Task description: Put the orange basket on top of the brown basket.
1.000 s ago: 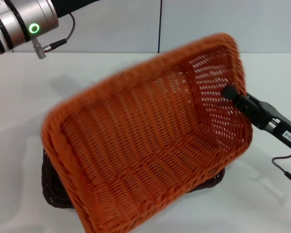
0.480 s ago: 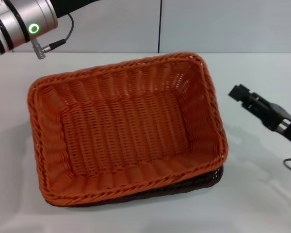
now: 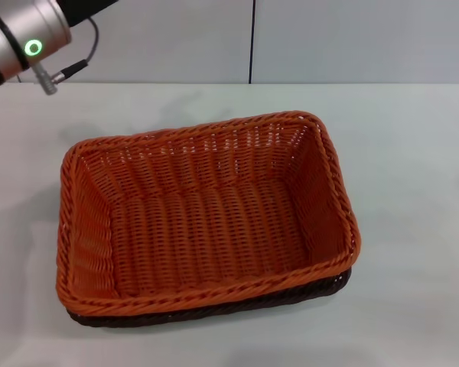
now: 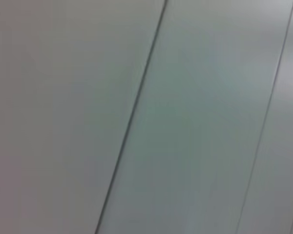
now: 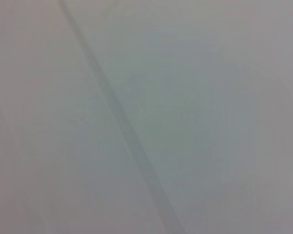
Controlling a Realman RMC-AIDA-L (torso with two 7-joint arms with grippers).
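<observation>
- The orange basket (image 3: 206,222) sits nested on the brown basket (image 3: 214,310), mid-counter (image 3: 413,153).
- The left arm (image 3: 19,38) is raised at the far left.
- Neither arm's jaws are in view, so their state cannot be told.

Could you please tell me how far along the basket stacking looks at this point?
It looks essentially done. The orange basket sits nested on top of the brown basket, whose dark rim shows only along the near and right edges. Nothing is in hand: no gripper appears in any view, and only part of the left arm shows at the far left, away from the baskets. Nothing seems left except perhaps parking the arms.
</observation>
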